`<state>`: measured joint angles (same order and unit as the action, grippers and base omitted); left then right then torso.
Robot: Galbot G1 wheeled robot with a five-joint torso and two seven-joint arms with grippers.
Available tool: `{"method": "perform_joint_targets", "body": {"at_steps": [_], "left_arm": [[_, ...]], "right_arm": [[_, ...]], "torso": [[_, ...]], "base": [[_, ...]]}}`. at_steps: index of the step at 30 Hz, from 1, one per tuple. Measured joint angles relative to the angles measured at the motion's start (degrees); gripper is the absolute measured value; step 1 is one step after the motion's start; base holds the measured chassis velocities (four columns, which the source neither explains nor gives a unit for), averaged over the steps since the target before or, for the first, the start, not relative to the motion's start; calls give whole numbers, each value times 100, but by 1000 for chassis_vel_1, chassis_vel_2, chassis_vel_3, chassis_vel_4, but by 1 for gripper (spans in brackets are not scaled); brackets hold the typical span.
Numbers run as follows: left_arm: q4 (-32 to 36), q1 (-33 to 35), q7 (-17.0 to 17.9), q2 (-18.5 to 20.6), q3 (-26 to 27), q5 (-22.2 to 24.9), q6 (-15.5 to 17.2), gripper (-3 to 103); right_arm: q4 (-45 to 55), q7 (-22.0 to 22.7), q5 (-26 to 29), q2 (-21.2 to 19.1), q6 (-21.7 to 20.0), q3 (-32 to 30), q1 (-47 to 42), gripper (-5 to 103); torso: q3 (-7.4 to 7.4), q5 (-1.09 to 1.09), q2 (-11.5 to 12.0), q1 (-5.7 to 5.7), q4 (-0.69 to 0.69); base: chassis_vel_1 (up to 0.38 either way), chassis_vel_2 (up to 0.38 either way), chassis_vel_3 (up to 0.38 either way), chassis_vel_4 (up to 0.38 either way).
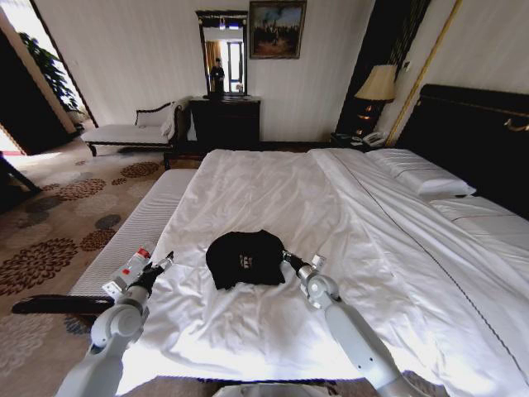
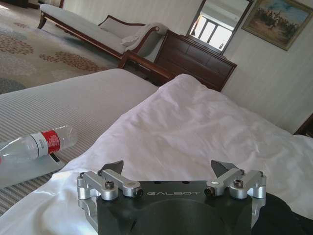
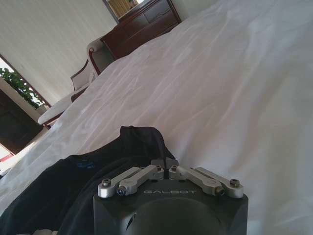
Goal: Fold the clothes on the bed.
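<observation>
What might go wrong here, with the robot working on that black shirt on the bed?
The right gripper is shut on an edge of the black T-shirt, which lies fairly flat, so a pull might drag the whole shirt rather than fold it. The white sheet beneath is loose and wrinkled, and could get pinched along with it. The left gripper hangs open beside the shirt, near a water bottle that a sweep might knock.

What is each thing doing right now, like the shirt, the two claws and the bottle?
Black T-shirt: laid out fairly flat on the bed, not yet folded.
Right claw: shut on the T-shirt's edge.
Left claw: open, holding nothing, beside the T-shirt.
Bed: made, white sheet wrinkled.
Water bottle: lying on its side on the striped bench.
Bedside lamp: cannot tell if it is on.
</observation>
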<state>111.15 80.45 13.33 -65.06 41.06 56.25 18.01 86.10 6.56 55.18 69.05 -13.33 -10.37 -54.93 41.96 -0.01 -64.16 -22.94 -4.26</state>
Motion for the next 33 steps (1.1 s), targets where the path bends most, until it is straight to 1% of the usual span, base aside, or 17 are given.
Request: {"method": "perform_joint_targets", "body": {"at_steps": [3,7,8,10,11,12,13,15,16,17,20,22,25,28,33], "left_arm": [[-87,-102,2,35,-64,86,0,100],[-404,-444,28,121,-242,202,-15,100],[-591,-651,82,151,-338,325,-16,100],[-913,-1064,227,191,-549,708,27,100],[-1075,-1258,296,196,-701,926,105,100],[-1075,-1258,296,196,-701,926,105,100],[-1251,-1468,348,192,-883,1125,196,100],[-1518,-1778,386,144,-1164,1329,313,100],[-1666,-1910,412,107,-1289,1394,367,100],[-1666,-1910,412,107,-1289,1394,367,100],[-1940,-2119,414,34,-1510,1508,438,100],[-2187,-2258,339,-48,-1699,1549,465,100],[-2274,-2292,248,-83,-1775,1530,465,100],[-2426,-2334,-53,-154,-1901,1462,391,100],[-2529,-2393,-227,-242,-1967,1479,313,100]], "right_arm": [[164,-15,-98,-57,58,-73,-38,0],[368,-20,-175,-120,115,-131,-88,0],[418,-20,-190,-136,128,-141,-108,0],[494,-27,-232,-145,151,-142,-153,0],[509,-31,-262,-145,167,-142,-174,0],[509,-31,-262,-145,167,-142,-174,0],[517,-36,-287,-143,183,-141,-193,0],[518,-37,-309,-137,191,-133,-217,0],[518,-37,-316,-136,192,-132,-229,0],[518,-37,-316,-136,192,-132,-229,0],[518,-36,-329,-134,194,-134,-255,0],[494,-35,-351,-137,196,-151,-278,0],[466,-34,-360,-137,196,-157,-282,0],[429,-32,-375,-137,196,-162,-283,0],[415,-29,-382,-129,196,-168,-283,0]], "torso": [[0,0,0,0,0],[0,0,-1,0,0],[0,-1,0,0,2],[0,1,-1,-1,-2],[0,0,0,0,-1],[0,0,0,0,-1],[1,-2,0,-1,-2],[0,1,0,-1,-2],[1,1,0,-1,-2],[1,1,0,-1,-2],[1,0,0,-1,-2],[1,0,0,-1,1],[1,0,0,-1,0],[0,1,0,-1,1],[0,0,0,-1,0]], "base": [[0,0,0,0],[0,0,0,0],[0,0,0,0],[0,0,0,0],[0,0,0,0],[0,0,0,0],[0,0,0,0],[0,0,0,0],[0,0,0,0],[0,0,0,0],[0,0,0,0],[0,0,0,0],[0,0,0,0],[0,0,0,0],[0,0,0,0]]}}
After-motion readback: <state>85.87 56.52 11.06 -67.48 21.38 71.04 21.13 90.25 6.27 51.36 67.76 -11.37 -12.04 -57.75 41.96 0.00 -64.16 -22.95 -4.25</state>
